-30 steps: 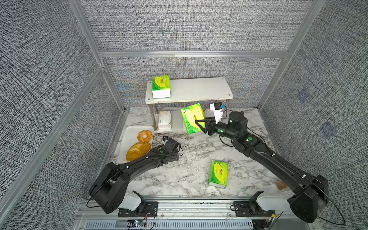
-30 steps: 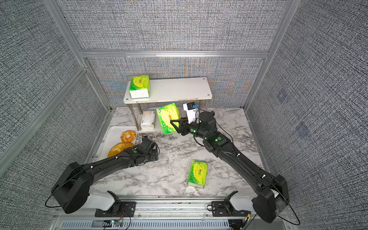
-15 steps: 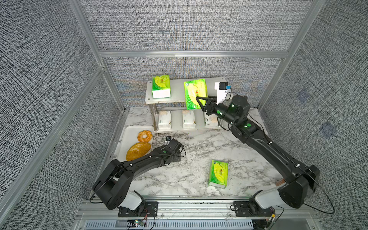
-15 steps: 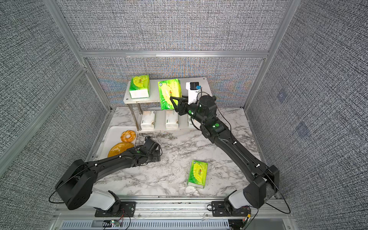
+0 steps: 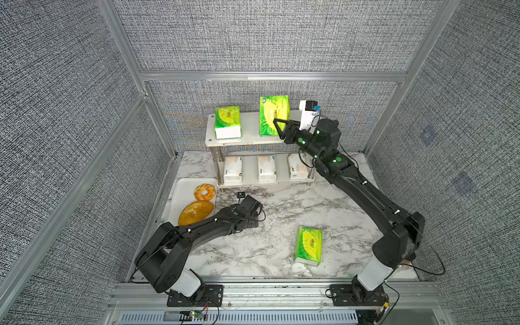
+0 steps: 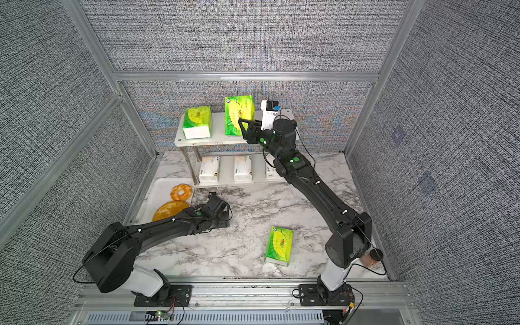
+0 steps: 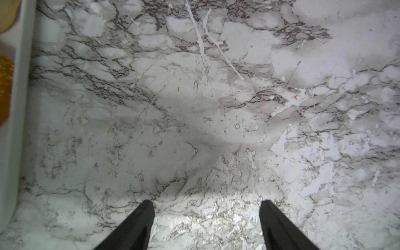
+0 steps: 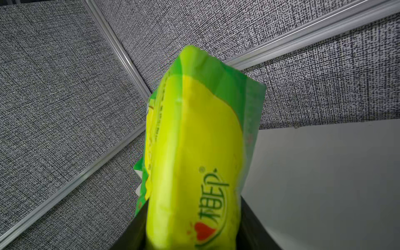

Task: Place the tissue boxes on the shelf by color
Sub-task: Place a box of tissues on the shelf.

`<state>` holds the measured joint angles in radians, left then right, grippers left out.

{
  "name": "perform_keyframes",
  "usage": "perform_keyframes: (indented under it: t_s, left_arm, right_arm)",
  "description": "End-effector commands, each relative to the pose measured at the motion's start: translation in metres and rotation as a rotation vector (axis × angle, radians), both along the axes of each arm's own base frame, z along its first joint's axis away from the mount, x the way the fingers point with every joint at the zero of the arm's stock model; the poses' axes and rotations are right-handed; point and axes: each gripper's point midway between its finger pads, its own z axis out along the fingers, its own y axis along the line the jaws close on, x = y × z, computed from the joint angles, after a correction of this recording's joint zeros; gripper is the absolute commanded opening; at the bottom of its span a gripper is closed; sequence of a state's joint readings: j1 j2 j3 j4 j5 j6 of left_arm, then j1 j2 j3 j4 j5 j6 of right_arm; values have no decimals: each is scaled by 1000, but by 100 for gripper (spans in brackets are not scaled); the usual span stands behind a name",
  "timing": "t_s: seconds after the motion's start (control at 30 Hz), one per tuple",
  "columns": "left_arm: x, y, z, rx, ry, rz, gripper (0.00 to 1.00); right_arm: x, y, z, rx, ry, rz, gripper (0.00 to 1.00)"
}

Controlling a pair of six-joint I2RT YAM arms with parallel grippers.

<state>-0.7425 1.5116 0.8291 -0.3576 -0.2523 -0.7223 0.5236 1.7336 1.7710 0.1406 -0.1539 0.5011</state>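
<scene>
Over on the left, the white tray [image 5: 181, 183] holds the bread ring [image 5: 204, 192] and the loaf [image 5: 196, 211], none of it part of this job. Just beside it the left gripper [image 7: 206, 202] hangs low over the marble table [image 5: 281, 202], fingers spread with nothing between them.

Now the shelf [image 5: 250, 132]. The lower board carries the three cream packs [image 5: 266, 168] in a row, so that colour looks finished. Up top, one green pack [image 5: 227, 122] lies near the left end of the board.

And here's the action: the held green pack [image 5: 274, 115] stands on end, long axis upright, just to the right of that first one and apart from it. The right gripper [image 5: 278, 128] pinches it low on its body, coming in from the right-hand front side, so the pack rises ahead of the claw toward the back wall. Whether its lower end touches the board, I cannot tell. The wrist view shows bare white board beside it, room to lay it down. Released upright, it could topple, I reckon.

Further right, down on the table, the last green pack [image 5: 308, 245] lies flat, long axis pointing roughly toward the shelf. It sits on the right arm's side of the table, though the idle left claw is the closer one just now.
</scene>
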Motion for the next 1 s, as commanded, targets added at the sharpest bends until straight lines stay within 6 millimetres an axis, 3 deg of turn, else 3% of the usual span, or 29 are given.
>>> perform_keyframes:
  t_s: [0.0,0.13,0.6,0.97]
  left_arm:
    - [2,0,2,4,-10,2,82]
    - [2,0,3,5,-11,-1,82]
    - [2,1,6,11,-18,1,82]
    - [3,0,7,10,-19,-4,82]
  right_arm:
    - [7,0,7,34,-3,-19,52]
    - [18,4,4,17,18,-21,52]
    - [55,13,-34,-50,134,-20,56]
    - [76,10,-55,-85,172,-42,71]
